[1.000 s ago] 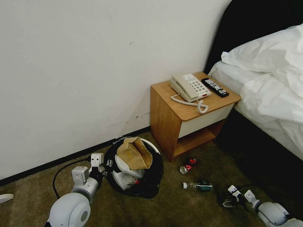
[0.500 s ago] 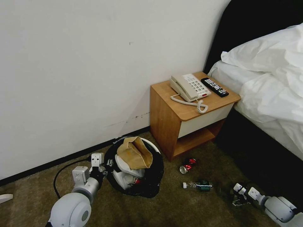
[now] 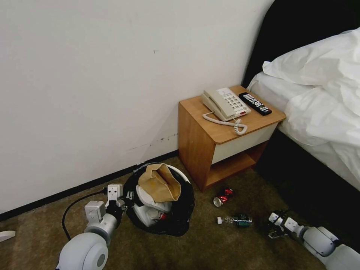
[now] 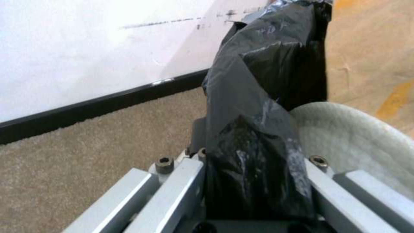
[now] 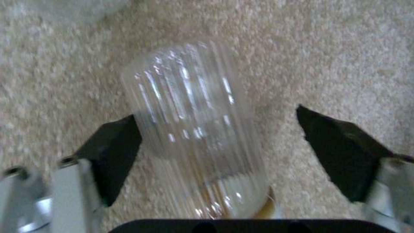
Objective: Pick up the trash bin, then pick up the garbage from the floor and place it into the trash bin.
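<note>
Progress of the clean-up, seen from the head camera and both wrists. Your left claw is clamped on the bag-lined rim of the trash bin; the left wrist view shows black liner pinched between its two finger bars. Inside the trash bin, just beyond this claw, already sit a brown paper bag and white items, so part of the garbage is collected.

Your right claw hovers low over the carpet, its jaws spread wide apart. Between them, in the right wrist view, lies a clear ribbed plastic bottle; it looks untouched by the right pad and at most grazed by the left one. Ahead of this claw, toward the trash bin, a green-labelled bottle lies on the carpet, and past that a red can. These three pieces appear to be what is left.

Room for moving: the trash bin, the green-labelled bottle and some carpet separate your two claws. Beyond the right claw stands the bedside table, whose lower corner is near the can; the dark bed base runs close along the claw's outer side. The wall and its black skirting lie just beyond the left claw and the trash bin.
</note>
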Controlling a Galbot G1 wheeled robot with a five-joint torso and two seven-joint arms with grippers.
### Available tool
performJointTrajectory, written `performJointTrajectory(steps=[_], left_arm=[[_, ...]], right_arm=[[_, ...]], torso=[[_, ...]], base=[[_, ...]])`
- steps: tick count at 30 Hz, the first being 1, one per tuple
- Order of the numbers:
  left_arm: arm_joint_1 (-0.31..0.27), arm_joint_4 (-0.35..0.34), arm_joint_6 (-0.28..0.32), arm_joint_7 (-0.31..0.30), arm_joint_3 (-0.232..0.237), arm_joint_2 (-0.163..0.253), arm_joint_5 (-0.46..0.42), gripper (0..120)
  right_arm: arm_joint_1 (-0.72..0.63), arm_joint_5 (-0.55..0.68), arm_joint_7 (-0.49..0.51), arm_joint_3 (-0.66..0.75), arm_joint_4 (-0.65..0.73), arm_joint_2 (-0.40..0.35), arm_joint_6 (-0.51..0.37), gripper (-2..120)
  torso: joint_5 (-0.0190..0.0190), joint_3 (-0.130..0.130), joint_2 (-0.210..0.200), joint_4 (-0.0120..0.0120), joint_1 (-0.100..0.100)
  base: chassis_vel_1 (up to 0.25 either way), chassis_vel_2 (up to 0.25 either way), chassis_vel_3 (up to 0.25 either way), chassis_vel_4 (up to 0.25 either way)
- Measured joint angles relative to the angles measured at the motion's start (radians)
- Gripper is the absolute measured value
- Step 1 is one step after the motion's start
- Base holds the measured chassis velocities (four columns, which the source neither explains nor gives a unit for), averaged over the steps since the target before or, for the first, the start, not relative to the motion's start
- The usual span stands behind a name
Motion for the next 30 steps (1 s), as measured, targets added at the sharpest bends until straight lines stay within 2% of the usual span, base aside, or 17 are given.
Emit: performJointTrajectory(steps=[1, 3, 4, 5, 6, 8, 10, 11, 13, 15, 20, 25, 30], left_arm=[[0.002, -0.001, 0.0, 0.001, -0.002, -0.002, 0.001, 4], [0.008, -0.004, -0.002, 0.005, -0.007, -0.007, 0.006, 4], [0.008, -0.004, -0.002, 0.005, -0.007, -0.007, 0.006, 4], [0.011, -0.005, -0.003, 0.006, -0.008, -0.011, 0.01, 4], [0.013, -0.006, -0.003, 0.009, -0.009, -0.015, 0.013, 4], [0.014, -0.007, -0.004, 0.011, -0.01, -0.017, 0.015, 4], [0.014, -0.007, -0.004, 0.011, -0.01, -0.019, 0.017, 4], [0.015, -0.008, -0.005, 0.011, -0.011, -0.023, 0.02, 4], [0.015, -0.009, -0.005, 0.011, -0.011, -0.025, 0.021, 4], [0.019, -0.014, -0.005, 0.013, -0.011, -0.031, 0.028, 4], [0.03, -0.017, -0.011, 0.019, -0.011, -0.043, 0.042, 4], [0.032, -0.019, -0.012, 0.023, -0.008, -0.043, 0.045, 4], [0.03, -0.019, -0.012, 0.023, -0.006, -0.04, 0.045, 4]], right_arm=[[0.006, 0.0, 0.001, -0.005, -0.007, 0.007, 0.003, 80], [0.019, 0.002, 0.004, -0.012, -0.016, 0.021, 0.008, 70], [0.019, 0.002, 0.004, -0.012, -0.016, 0.021, 0.008, 70], [0.022, 0.003, 0.003, -0.016, -0.021, 0.028, 0.011, 64], [0.025, 0.006, 0.005, -0.016, -0.023, 0.031, 0.012, 59], [0.026, 0.009, 0.005, -0.017, -0.024, 0.033, 0.012, 56], [0.026, 0.01, 0.005, -0.017, -0.024, 0.034, 0.012, 52], [0.025, 0.012, 0.005, -0.018, -0.024, 0.035, 0.012, 46], [0.022, 0.014, 0.005, -0.017, -0.023, 0.036, 0.013, 44], [0.009, 0.017, 0.007, -0.007, -0.013, 0.034, 0.013, 37], [-0.032, 0.027, 0.017, 0.023, 0.015, 0.029, 0.006, 36], [-0.082, 0.032, 0.02, 0.057, 0.055, 0.021, -0.002, 36], [-0.1, 0.032, 0.024, 0.074, 0.07, 0.017, -0.003, 36]], torso=[[-0.0013, 0.0, 0.0, -0.0003, 0.0], [-0.0011, 0.0, 0.0, -0.0004, 0.0], [-0.0011, 0.0, 0.0, -0.0004, 0.0], [-0.0021, 0.0, 0.0, -0.0007, 0.0], [-0.0009, 0.0, 0.0, -0.0005, 0.0], [-0.0002, 0.0, 0.001, -0.0002, 0.0], [-0.0004, 0.0, 0.0, -0.0003, 0.0], [-0.0005, 0.0, 0.0, -0.0001, 0.0], [0.0, 0.0, 0.0, 0.0001, 0.0], [0.001, 0.0, 0.0, 0.0012, 0.0], [0.002, 0.0, 0.0, 0.0022, 0.0], [0.0019, 0.0, 0.0, 0.0004, 0.0], [0.0017, 0.0, 0.0, 0.0001, 0.0]], base=[[0.0, 0.0, 0.0, 0.0], [0.0, 0.0, 0.0, 0.0], [0.0, 0.0, 0.0, 0.0], [0.0, 0.0, 0.0, 0.0], [0.0, 0.0, 0.0, 0.0], [0.0, 0.0, 0.0, 0.0], [0.0, 0.0, 0.0, 0.0], [0.0, 0.0, 0.0, 0.0], [0.0, 0.0, 0.0, 0.0], [0.0, 0.0, 0.0, 0.0], [0.0, 0.0, 0.0, 0.0], [0.0, 0.0, 0.0, 0.0], [0.0, 0.0, 0.0, 0.0]])
